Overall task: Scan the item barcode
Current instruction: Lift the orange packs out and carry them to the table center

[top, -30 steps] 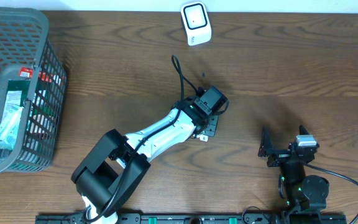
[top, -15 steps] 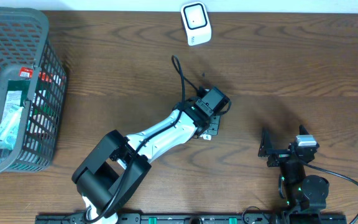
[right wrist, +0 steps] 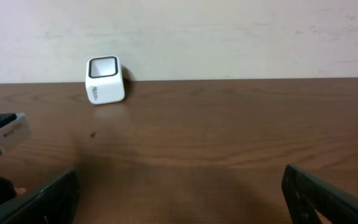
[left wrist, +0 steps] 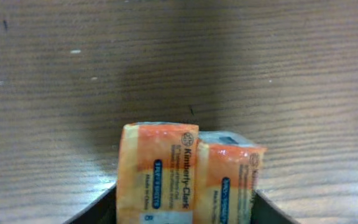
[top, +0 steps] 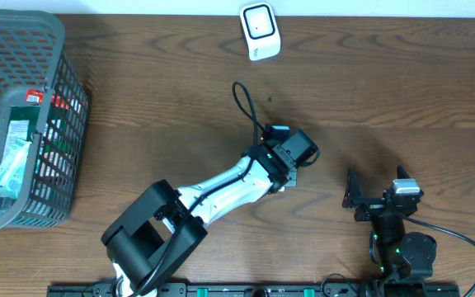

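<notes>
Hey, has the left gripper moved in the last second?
Yes. In the overhead view the left gripper, holding the orange packet, has shifted right and slightly down-frame, farther from the white scanner.

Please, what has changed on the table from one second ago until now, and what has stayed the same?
The left gripper, holding the orange packet, moved to the right across the table, toward the other arm's side. Nothing was visibly taken hold of or let go. The white scanner, the basket and the open right gripper stayed where they were.
</notes>
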`<state>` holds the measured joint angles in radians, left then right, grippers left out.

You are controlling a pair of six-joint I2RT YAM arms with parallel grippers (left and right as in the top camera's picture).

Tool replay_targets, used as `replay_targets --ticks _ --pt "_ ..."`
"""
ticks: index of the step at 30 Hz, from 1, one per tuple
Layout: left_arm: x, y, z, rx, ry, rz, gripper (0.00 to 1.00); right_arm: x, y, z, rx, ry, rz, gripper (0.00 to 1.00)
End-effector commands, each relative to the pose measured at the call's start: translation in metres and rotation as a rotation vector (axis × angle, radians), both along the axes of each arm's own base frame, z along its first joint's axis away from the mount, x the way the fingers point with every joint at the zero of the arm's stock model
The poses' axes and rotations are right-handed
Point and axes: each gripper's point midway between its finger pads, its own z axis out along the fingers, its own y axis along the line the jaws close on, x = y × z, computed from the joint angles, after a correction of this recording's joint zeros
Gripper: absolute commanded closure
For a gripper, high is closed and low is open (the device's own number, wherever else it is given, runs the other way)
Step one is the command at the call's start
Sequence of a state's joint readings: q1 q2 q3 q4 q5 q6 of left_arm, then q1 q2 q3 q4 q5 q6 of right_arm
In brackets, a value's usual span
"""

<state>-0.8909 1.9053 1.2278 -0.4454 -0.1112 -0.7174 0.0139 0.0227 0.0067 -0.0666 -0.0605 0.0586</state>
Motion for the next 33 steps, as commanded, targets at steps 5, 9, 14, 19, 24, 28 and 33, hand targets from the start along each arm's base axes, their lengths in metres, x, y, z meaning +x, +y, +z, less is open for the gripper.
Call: replay_targets --ticks 5,9,14,19,24,28,33 --pt "0.003 0.007 -0.01 0.045 -0.008 0.021 0.34 0.0 0.0 -0.002 -0.011 0.005 0.004 0.01" --pt "0.003 0.007 -0.01 0.05 -0.01 0.009 0.26 0.0 0.0 -0.002 -0.011 0.005 0.004 0.01" --pt "0.006 0.003 -0.001 0.07 -0.043 -0.093 0.17 0.0 0.0 -0.002 -0.011 0.005 0.004 0.01" --pt "0.008 0.0 0.014 0.045 -0.069 -0.098 0.14 0.0 0.0 -0.002 -0.011 0.005 0.004 0.01" --pt "0.009 -0.001 0.019 0.042 -0.083 -0.12 0.09 0.0 0.0 -0.002 -0.011 0.005 0.004 0.01" --pt "0.009 -0.001 0.02 0.043 -0.086 -0.125 0.09 0.0 0.0 -0.002 -0.011 0.005 0.004 0.01" --pt "0.02 0.002 0.043 0.052 -0.165 -0.134 0.08 0.0 0.0 -0.002 -0.011 0.005 0.004 0.01"
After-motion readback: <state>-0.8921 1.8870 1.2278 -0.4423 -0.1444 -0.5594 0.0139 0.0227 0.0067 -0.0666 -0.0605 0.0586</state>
